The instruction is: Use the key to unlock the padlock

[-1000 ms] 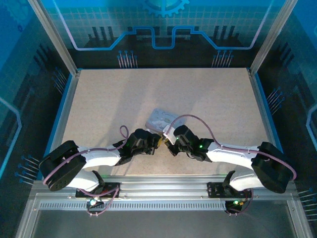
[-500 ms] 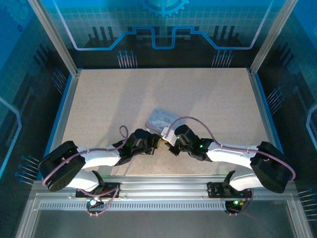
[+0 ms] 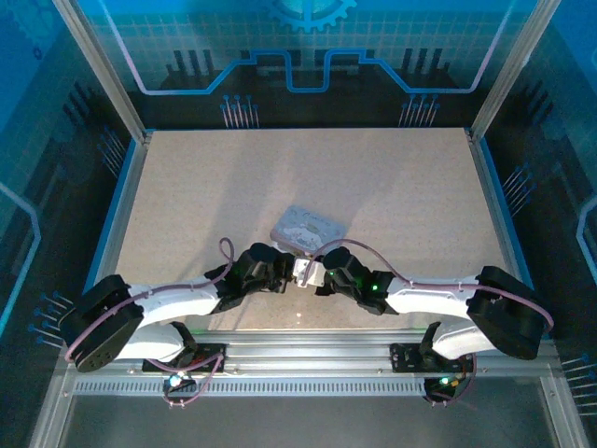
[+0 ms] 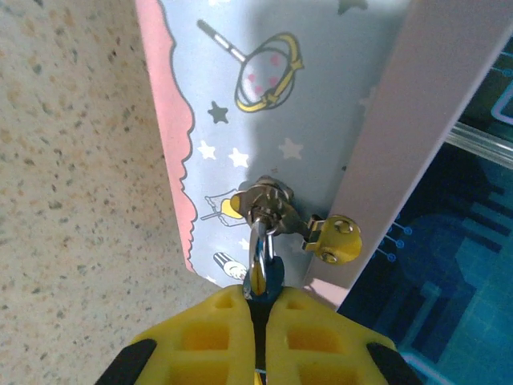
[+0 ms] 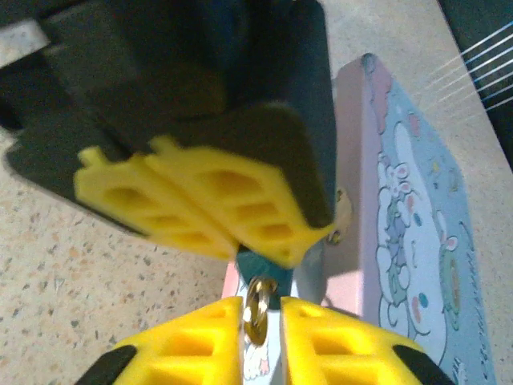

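Left gripper [image 4: 260,295]: I am watching its yellow fingers [image 4: 216,325] pressing together on the padlock [image 4: 264,269]; the dark bluish body is sitting between the pads and the thin silvery shackle is rising out of them; the shackle is passing through the metal clasp [image 4: 271,200] on the side wall of the tin [image 4: 321,96], a lavender-blue box printed with stars and edged in pink.

Right gripper [image 5: 260,309]: I am seeing its fingers parted around the key [image 5: 256,305], whose small rounded head is showing between the pads with a yellowish gleam; the key is sitting directly under the padlock's teal body, right against it; I cannot tell whether its blade is in the keyhole.

Top view: the two grippers are meeting tip to tip near the front middle of the table [image 3: 401,187]; the tin is lying flat just beyond them, cartoon lid upward; both arms are reaching low and inward from their bases.
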You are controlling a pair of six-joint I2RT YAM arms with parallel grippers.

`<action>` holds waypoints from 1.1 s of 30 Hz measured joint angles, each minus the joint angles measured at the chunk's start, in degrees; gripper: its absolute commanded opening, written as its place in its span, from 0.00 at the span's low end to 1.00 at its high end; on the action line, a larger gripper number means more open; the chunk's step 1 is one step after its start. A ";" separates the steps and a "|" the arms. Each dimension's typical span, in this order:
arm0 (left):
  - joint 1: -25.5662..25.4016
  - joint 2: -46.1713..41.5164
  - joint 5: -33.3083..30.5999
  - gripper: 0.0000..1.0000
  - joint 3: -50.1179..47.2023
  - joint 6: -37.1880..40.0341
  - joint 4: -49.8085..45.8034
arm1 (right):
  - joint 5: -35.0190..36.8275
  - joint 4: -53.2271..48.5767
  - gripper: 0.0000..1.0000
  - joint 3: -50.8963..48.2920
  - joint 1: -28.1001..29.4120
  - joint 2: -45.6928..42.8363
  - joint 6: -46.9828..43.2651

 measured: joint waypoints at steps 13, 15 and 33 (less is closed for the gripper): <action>-0.04 -0.42 0.20 0.00 0.00 0.00 -0.02 | 4.11 -3.78 0.35 -1.77 2.29 -6.49 -2.78; -0.04 -0.42 0.22 0.00 0.00 0.00 0.00 | 4.52 -4.50 0.34 -2.25 2.29 -7.34 -2.80; -0.04 -0.42 0.35 0.00 0.00 0.02 -0.02 | 5.38 -2.89 0.23 -1.25 2.40 -1.77 -6.97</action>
